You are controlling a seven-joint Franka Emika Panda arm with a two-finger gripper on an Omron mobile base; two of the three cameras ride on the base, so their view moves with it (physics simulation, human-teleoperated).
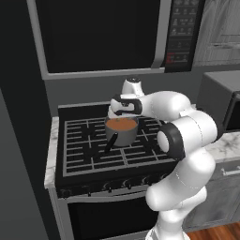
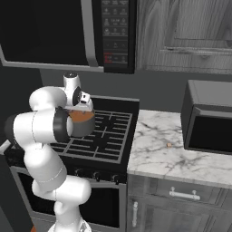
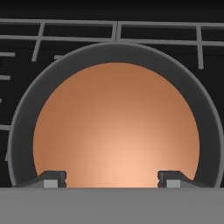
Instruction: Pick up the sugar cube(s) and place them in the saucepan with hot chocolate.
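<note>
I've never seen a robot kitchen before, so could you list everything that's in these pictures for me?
saucepan: one, grey with a thin black handle, on the stove grates under the hand.
hot chocolate: one, orange-brown flat surface, inside the saucepan.
stove: one, black with grey grates, knobs along the front.
microwave: one, dark with a button panel, above the stove.
counter: one, white marbled, right of the stove.
small brownish bit: one, on the counter; too small to identify.
toaster oven: one, dark grey, on the counter.
cabinets: grey wood, above and below the counter.
gripper: one, dark fingertips, open and empty above the hot chocolate.
</note>
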